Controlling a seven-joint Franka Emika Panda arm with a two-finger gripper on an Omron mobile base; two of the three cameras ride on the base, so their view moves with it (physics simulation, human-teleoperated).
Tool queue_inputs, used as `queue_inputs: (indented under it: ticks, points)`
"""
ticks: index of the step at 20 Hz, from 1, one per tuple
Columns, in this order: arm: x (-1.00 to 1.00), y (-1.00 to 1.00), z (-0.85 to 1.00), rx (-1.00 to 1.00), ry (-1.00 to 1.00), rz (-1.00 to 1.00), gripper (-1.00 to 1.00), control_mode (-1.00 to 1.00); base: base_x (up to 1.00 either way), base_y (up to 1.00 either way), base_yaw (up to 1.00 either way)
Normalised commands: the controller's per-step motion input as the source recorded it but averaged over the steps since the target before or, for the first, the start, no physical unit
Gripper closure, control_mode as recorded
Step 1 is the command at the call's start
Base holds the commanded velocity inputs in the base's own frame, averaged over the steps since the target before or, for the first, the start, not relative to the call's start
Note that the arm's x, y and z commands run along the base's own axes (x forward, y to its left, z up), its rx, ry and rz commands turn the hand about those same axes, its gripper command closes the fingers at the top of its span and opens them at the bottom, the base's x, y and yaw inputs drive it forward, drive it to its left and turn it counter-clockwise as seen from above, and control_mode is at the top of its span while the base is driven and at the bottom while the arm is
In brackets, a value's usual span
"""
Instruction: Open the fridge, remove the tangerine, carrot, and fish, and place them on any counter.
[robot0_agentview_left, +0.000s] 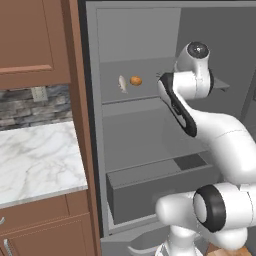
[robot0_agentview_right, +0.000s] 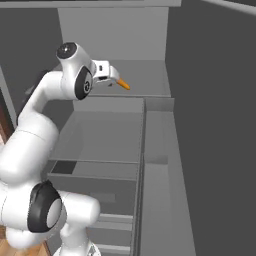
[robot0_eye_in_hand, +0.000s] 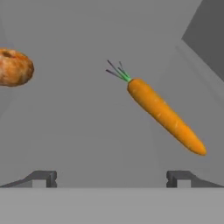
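The fridge (robot0_agentview_left: 145, 125) stood open beside the marble counter (robot0_agentview_left: 35, 160), its grey shelves bare apart from the upper one. On that shelf (robot0_agentview_left: 125, 95), in the left base view, the fish (robot0_agentview_left: 122, 84) lay just beside the tangerine (robot0_agentview_left: 135, 80), the fish to the left, the two close but apart. The arm reached into the fridge at shelf height, its wrist to the right of the tangerine. In the right base view the carrot (robot0_agentview_right: 123, 84) showed as an orange tip poking out past the hand, resting on the same shelf toward the fridge's right wall. In the hand view the gripper (robot0_eye_in_hand: 112, 178) had its jaws spread wide, the two dark fingertips (robot0_eye_in_hand: 43, 178) far apart at the bottom with nothing between them. The carrot (robot0_eye_in_hand: 165, 114) lay ahead of the gripper and toward its right finger, slanted, with its green top pointing up and left and its tapered end down and right; it was not touching either fingertip. The tangerine (robot0_eye_in_hand: 14, 68) sat at the left edge of that view, well apart from the carrot. All three items were still in the fridge.
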Motion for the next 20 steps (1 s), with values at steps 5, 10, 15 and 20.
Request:
queue_inputs:
  ticks: [5, 10, 15, 20]
  points:
    - [0.64, -0.30, 0.19, 0.07, 0.12, 0.00, -1.00, -1.00, 0.00, 0.00, 0.00]
    - [0.65, -0.25, -0.04, 0.05, 0.06, 0.00, -1.00, -1.00, 0.00, 0.00, 0.00]
    - [0.61, -0.21, -0.20, 0.01, 0.07, 0.00, -1.00, -1.00, 0.00, 0.00, 0.00]
    - [0.49, -0.10, -0.46, 0.00, 0.12, 0.02, -1.00, -1.00, 0.00, 0.00, 0.00]
